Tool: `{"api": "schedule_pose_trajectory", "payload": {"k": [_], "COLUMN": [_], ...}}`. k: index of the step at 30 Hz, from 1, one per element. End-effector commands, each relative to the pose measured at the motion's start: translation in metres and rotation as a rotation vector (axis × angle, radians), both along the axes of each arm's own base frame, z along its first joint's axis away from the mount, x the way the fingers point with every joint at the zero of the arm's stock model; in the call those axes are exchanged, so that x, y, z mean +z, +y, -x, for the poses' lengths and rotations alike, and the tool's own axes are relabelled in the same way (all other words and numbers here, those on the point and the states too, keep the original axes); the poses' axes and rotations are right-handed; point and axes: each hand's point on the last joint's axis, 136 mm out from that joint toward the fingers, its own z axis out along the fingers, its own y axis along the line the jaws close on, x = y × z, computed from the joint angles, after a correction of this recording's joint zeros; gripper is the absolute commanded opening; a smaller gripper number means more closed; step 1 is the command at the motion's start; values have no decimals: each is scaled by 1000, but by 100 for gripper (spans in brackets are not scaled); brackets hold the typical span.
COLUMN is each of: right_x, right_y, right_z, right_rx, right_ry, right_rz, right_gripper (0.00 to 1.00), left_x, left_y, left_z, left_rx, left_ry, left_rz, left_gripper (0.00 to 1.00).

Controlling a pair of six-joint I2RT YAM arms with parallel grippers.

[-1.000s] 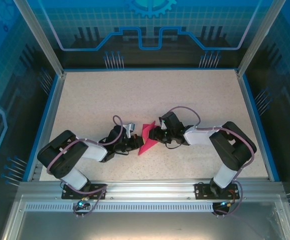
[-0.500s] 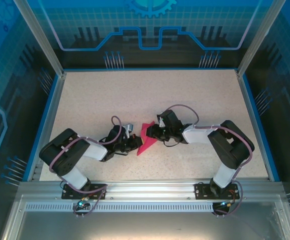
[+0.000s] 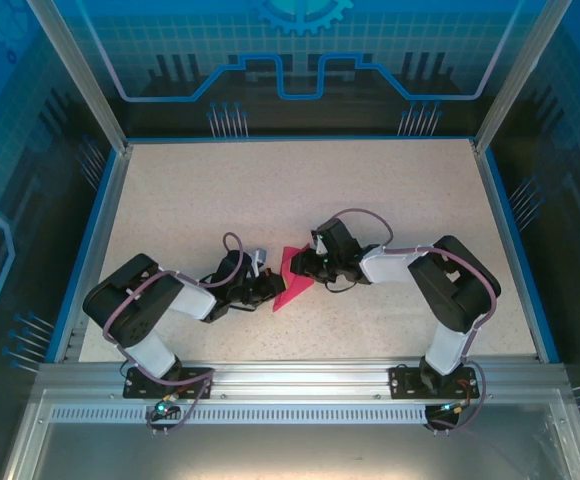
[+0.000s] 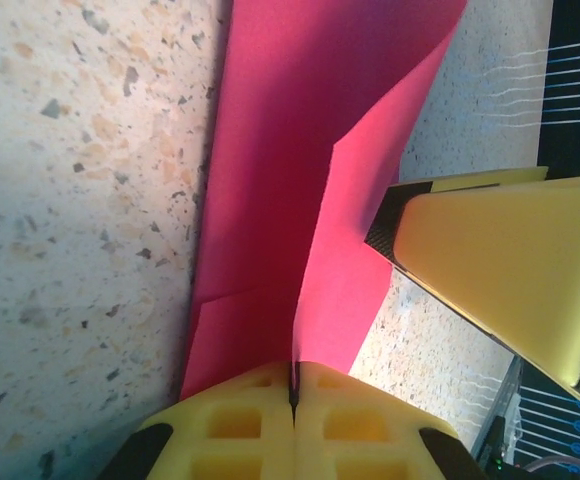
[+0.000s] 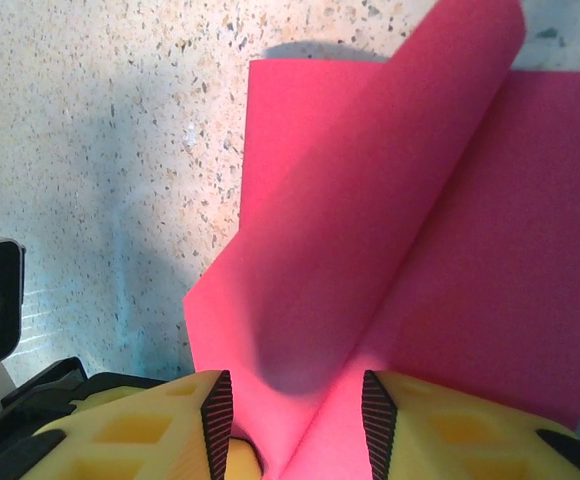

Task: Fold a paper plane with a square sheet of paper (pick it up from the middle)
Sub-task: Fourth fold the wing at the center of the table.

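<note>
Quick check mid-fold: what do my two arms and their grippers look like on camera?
The left arm and right arm have black joints, white link covers and a looping lilac cable each. The left gripper and right gripper have yellow fingers with square recesses; black ribbed strips line the right one's.

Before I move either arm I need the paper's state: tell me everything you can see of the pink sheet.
The pink sheet is thin, plain magenta paper, partly folded rather than flat: one flap curls up over the rest, and a straight crease shows. It sits on the speckled table between the two arms. The left pincer is shut on one edge. The right pincer has its jaws apart, the curled flap running between them.
</note>
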Motion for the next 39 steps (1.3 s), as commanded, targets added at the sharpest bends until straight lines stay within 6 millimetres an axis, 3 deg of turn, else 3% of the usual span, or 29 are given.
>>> {"api": "schedule_pose_trajectory", "payload": {"k": [1, 9, 20, 32, 39], "right_x": [-10, -35, -50, -57, -60], "right_y": [2, -10, -27, -39, -42], "right_z": [3, 11, 10, 17, 18], "right_rx": [18, -15, -139, -211, -224], "right_ry": [19, 87, 154, 213, 240], "right_rz": [44, 143, 256, 321, 343], "right_gripper": [41, 40, 39, 40, 41], "left_x": [4, 7, 16, 15, 14], "left_y": [-3, -4, 2, 20, 19], "left_z": [-3, -4, 3, 11, 11], "left_rx": [-5, -13, -26, -27, -62], "left_ry": [5, 2, -10, -47, -59], "left_rz": [29, 37, 5, -106, -152], "left_gripper": [3, 8, 28, 33, 34]}}
